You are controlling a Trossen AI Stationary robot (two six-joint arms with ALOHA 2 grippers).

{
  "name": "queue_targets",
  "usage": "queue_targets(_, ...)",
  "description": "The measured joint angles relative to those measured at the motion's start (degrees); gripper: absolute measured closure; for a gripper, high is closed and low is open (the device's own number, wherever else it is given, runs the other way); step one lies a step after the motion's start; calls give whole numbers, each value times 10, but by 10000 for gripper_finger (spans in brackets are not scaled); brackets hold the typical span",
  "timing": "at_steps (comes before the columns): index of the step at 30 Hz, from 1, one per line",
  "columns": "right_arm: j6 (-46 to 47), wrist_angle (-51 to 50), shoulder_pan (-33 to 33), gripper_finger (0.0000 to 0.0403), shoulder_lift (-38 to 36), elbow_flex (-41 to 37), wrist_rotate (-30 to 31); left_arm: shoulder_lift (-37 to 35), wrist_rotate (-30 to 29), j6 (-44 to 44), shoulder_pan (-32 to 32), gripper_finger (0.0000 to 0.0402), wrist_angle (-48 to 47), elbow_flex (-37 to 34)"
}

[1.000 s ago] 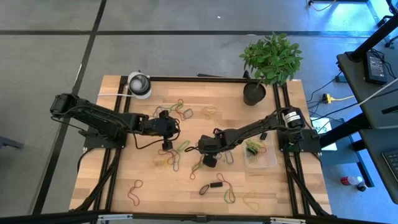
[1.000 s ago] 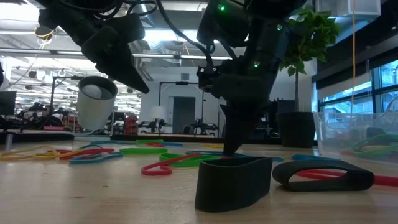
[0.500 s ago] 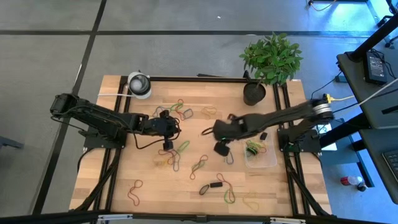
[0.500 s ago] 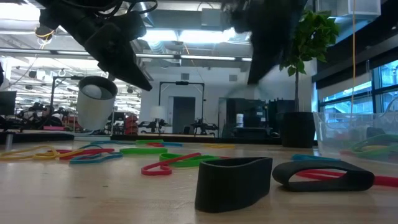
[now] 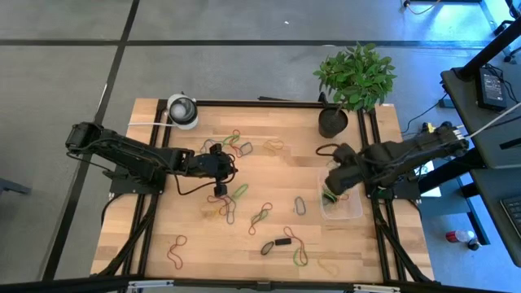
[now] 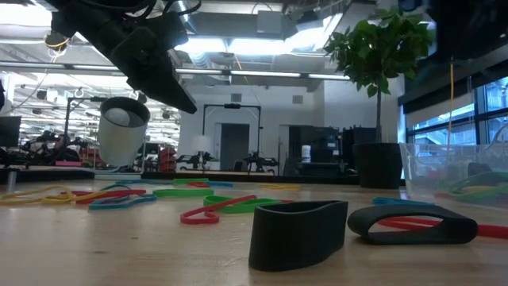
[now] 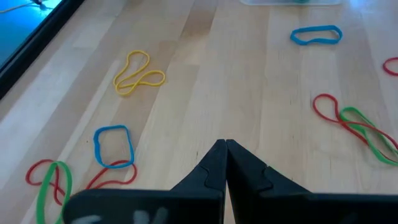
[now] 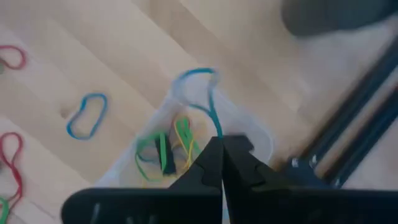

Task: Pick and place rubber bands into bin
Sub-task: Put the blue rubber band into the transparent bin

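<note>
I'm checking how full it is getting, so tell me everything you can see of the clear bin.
The bin is a small clear plastic container with low walls and rounded corners, sitting upright on the wooden table near its right edge. Green, yellow and dark rubber bands lie inside it. The right gripper hangs above it, shut on a blue band dangling over its rim. In the low view its transparent wall shows coloured bands low inside.

Grey floor (image 5: 244, 65), perhaps concrete, ceiling lights (image 6: 238, 48)
</note>
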Motion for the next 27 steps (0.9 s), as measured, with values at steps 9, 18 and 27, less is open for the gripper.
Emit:
queue_targets(9, 102, 84, 46, 403, 2, -129, -103, 0, 1, 5, 9, 399, 0, 0)
queue_targets(18, 209, 199, 66, 402, 2, -261, -139, 0, 2, 5, 11, 400, 0, 0)
queue_targets(27, 239, 204, 66, 343, 2, -276, -147, 0, 2, 5, 11, 400, 0, 0)
